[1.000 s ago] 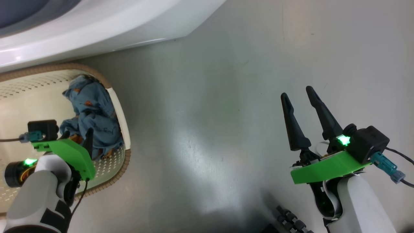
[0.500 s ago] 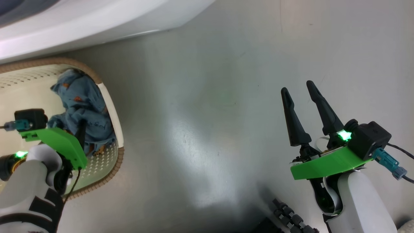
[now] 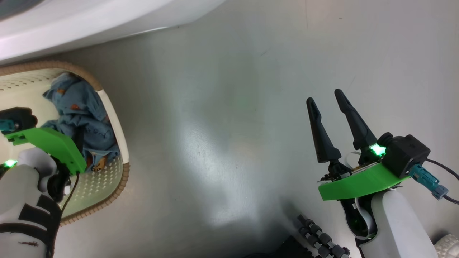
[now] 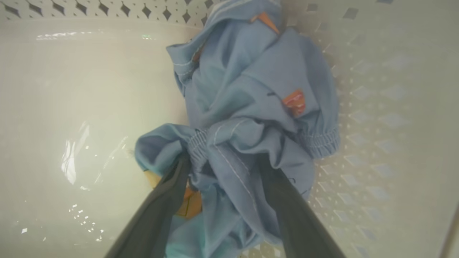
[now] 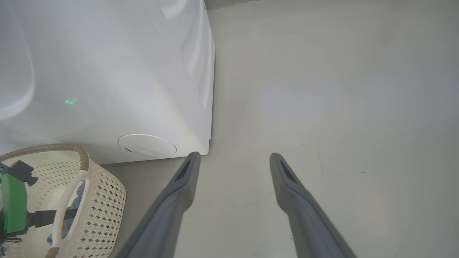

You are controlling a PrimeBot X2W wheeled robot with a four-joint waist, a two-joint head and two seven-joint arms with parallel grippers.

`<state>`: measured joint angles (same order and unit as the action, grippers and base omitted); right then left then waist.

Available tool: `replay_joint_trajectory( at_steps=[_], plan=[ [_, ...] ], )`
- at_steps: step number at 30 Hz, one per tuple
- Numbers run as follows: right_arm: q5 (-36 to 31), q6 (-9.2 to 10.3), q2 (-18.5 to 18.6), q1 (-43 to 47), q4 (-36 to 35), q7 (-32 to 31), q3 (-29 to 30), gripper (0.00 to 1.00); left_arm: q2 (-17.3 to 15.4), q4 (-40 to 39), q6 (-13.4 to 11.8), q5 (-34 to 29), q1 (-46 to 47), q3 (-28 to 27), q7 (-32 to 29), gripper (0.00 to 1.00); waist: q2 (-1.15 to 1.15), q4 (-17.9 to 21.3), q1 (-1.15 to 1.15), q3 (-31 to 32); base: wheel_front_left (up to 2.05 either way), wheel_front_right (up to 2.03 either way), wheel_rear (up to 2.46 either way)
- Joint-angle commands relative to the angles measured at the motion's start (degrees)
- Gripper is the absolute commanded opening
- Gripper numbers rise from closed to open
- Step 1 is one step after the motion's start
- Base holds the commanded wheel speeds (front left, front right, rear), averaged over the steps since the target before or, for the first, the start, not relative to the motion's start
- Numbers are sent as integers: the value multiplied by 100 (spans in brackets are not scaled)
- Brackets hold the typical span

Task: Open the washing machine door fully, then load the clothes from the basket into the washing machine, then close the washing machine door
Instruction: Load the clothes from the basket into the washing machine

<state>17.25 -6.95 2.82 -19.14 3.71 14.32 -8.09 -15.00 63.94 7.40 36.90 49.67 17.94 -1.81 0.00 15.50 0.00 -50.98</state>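
A crumpled light blue garment (image 4: 251, 107), dotted with small orange marks, lies bunched against the perforated end wall of the cream laundry basket (image 3: 124, 174), which stands on the floor just beside the white washing machine (image 5: 107, 71). The robot's left gripper (image 4: 224, 161) reaches down into the basket with its two dark fingers spread wide, one on either side of a gathered fold near the elastic hem; the cloth touches both but is not yet pinched. The loading step appears to be in hand, at the point of pick-up. By this reading, the next move calls for the jaws to close firmly on that fold, then a lift high enough to clear the woven-look rim before swinging towards the drum; a shallow bite on loose fabric could slip. The right gripper (image 3: 324, 96) hovers well apart over bare grey floor (image 3: 233, 107), fingers wide and empty
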Motion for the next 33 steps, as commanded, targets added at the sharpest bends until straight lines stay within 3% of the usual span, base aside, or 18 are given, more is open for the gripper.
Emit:
replay_joint_trajectory(
  at_steps=[1, 3, 4, 5, 16, 33],
  plan=[
    [9, -54, 6, 115, -128, 68, -115, 100, -191, 31, 8, 51, -47, -55, -41, 100, 0, 23, 0, -10, 0, 0, 0],
    [-3, -54, 6, 122, -137, 68, -113, 100, -183, 58, 9, 85, -25, 12, -89, 100, 0, 38, 0, -14, 0, 0, 0],
    [-6, -54, 6, 126, -142, 68, -114, 100, -178, 74, 9, 103, -20, 49, -130, 79, 0, 48, 0, -15, 0, 0, 0],
    [-12, -54, 6, 134, -143, 68, -109, 100, -146, 74, 9, 182, -28, 116, -225, 0, 0, 58, 0, -6, 0, 0, 0],
    [-73, -54, 6, 155, -136, 68, -16, 100, -108, -159, 9, 444, -184, 484, 42, 0, 0, -69, 0, 216, 0, 0, 0],
    [-287, -54, 6, 229, 16, 68, 125, 100, -163, -561, 9, 490, -795, 955, 1591, 0, 0, -578, 0, 1183, 0, 0, 0]
  ],
)
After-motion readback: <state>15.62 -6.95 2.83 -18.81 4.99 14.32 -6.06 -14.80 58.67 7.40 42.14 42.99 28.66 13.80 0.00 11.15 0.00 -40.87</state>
